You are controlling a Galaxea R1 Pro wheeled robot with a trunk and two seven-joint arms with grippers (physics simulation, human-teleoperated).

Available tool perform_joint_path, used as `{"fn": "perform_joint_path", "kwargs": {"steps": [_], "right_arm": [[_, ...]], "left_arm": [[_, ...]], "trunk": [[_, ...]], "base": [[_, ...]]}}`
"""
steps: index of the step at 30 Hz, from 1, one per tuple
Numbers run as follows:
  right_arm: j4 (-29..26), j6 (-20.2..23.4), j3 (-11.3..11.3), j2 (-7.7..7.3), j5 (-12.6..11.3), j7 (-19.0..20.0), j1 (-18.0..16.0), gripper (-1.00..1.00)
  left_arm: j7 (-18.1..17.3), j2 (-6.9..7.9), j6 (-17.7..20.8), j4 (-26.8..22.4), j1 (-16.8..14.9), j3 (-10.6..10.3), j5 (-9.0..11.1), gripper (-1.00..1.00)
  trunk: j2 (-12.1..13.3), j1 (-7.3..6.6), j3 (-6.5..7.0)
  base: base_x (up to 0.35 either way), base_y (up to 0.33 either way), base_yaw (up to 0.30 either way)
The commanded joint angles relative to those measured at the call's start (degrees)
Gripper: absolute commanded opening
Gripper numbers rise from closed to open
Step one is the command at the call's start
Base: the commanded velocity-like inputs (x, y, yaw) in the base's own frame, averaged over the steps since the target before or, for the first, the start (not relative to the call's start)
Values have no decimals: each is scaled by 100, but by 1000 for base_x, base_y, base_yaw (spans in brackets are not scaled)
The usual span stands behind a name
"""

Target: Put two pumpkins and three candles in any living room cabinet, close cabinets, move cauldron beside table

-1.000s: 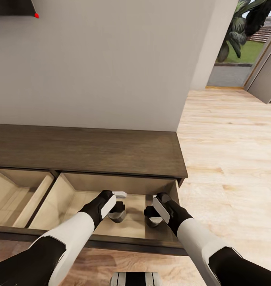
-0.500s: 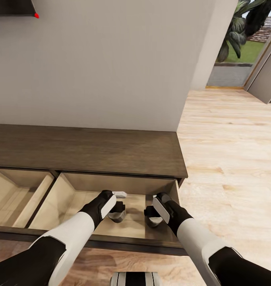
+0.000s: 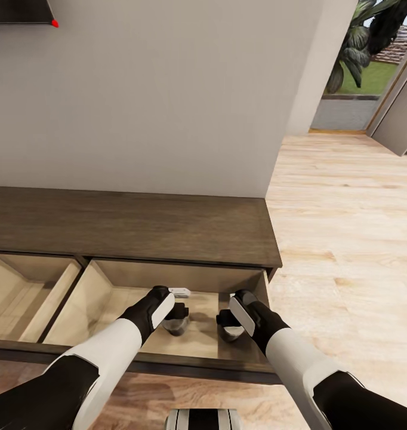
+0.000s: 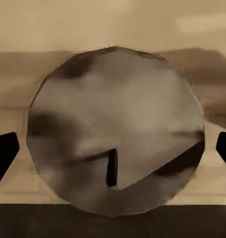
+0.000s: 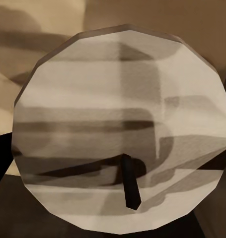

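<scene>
2 candles are inside the cabinet's point(image 3: 132, 227) open right-hand drawer point(image 3: 111, 298), 1 clamped in the right gripper. The left gripper point(image 3: 177, 318) has its fingers open on both sides of the left candle point(image 4: 115, 131); the right gripper point(image 3: 226, 325) grips the right candle point(image 5: 122, 134), wick up, just beside it over the tan drawer floor.

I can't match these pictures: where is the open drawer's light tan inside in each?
Head view: drawer inside, lower centre, below the dark-brown cabinet top.
Left wrist view: tan surface behind a round grey candle.
Right wrist view: tan surface behind another candle.
Shared landmark: both candles, in the drawer in head view.
</scene>
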Motion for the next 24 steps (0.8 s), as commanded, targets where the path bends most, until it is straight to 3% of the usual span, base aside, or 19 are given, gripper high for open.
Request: {"fn": "perform_joint_path", "kwargs": {"steps": [1, 11, 24], "right_arm": [[-7, 11, 36, -4, -63, -52, -4, 100], [4, -256, 36, -4, -48, -50, -4, 100], [11, -292, 36, 4, -45, -50, -2, 100]], "left_arm": [[50, 0, 15, -5, -3, -23, 56, 100], [50, 0, 15, -5, -3, -23, 56, 100], [58, 10, 15, -61, -3, -17, 56, 100]], "trunk": [[-2, -1, -4], [-2, -1, -4], [-2, -1, -4]], "base": [[0, 0, 0], [0, 0, 0], [0, 0, 0]]}}
